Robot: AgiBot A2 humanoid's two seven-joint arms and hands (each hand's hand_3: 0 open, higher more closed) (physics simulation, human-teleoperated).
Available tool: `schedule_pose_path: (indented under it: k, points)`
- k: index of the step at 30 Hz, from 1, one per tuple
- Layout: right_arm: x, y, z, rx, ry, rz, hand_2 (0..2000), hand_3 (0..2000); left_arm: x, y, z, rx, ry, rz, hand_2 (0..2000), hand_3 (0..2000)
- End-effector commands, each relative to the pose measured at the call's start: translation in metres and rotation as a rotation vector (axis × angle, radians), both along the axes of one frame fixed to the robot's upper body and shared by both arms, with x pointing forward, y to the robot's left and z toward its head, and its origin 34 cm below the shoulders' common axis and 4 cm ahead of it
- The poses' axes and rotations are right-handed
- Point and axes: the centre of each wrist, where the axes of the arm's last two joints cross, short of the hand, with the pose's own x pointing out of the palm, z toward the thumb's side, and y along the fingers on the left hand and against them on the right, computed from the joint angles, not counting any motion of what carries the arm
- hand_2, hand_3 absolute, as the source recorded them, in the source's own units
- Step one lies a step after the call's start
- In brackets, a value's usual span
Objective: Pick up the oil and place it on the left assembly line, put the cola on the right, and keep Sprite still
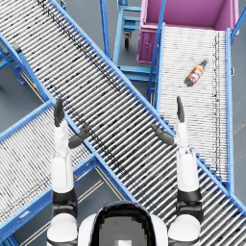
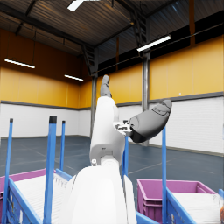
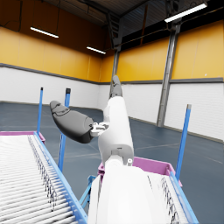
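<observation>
The bottle (image 1: 196, 73), with an orange-red label, lies on its side on the far right roller conveyor (image 1: 204, 125), well apart from both hands. Left hand (image 1: 59, 115) and right hand (image 1: 180, 111): fingers spread, holding nothing. Probably light, rigid, smooth and prone to rolling; grasp around mid-body.

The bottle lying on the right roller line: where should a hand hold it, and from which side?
Probably around the wide body of the bottle, coming from above with the right hand. It lies on its side, cap end pointing away, so fingers across the body should grip best.
</observation>
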Motion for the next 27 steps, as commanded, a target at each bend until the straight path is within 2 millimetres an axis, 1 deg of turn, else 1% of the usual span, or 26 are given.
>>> schedule_pose_path:
  k: [1, 9, 17, 18, 21, 27]
  points:
    - [-0.002, 0.001, -0.003, 0.005, 0.014, 0.014, 0, 0, -0.001, -0.001, -0.004, -0.001, 0.018, -0.01, 0, 0]
    - [-0.017, 0.008, -0.027, 0.05, 0.129, 0.138, 0, 0, -0.009, -0.006, -0.039, -0.014, 0.182, -0.094, 0, 0]
    - [-0.036, 0.016, -0.05, 0.104, 0.248, 0.266, 0, 0, -0.022, -0.01, -0.076, -0.035, 0.365, -0.178, 0, 0]
    - [-0.04, 0.017, -0.055, 0.117, 0.277, 0.296, 0, 0, -0.025, -0.011, -0.084, -0.041, 0.411, -0.197, 0, 0]
    - [-0.043, 0.018, -0.058, 0.125, 0.293, 0.314, 0, 0, -0.028, -0.012, -0.089, -0.045, 0.437, -0.208, 0, 0]
    - [-0.044, 0.019, -0.059, 0.129, 0.3, 0.322, 0, 0, -0.029, -0.012, -0.091, -0.047, 0.45, -0.213, 0, 0]
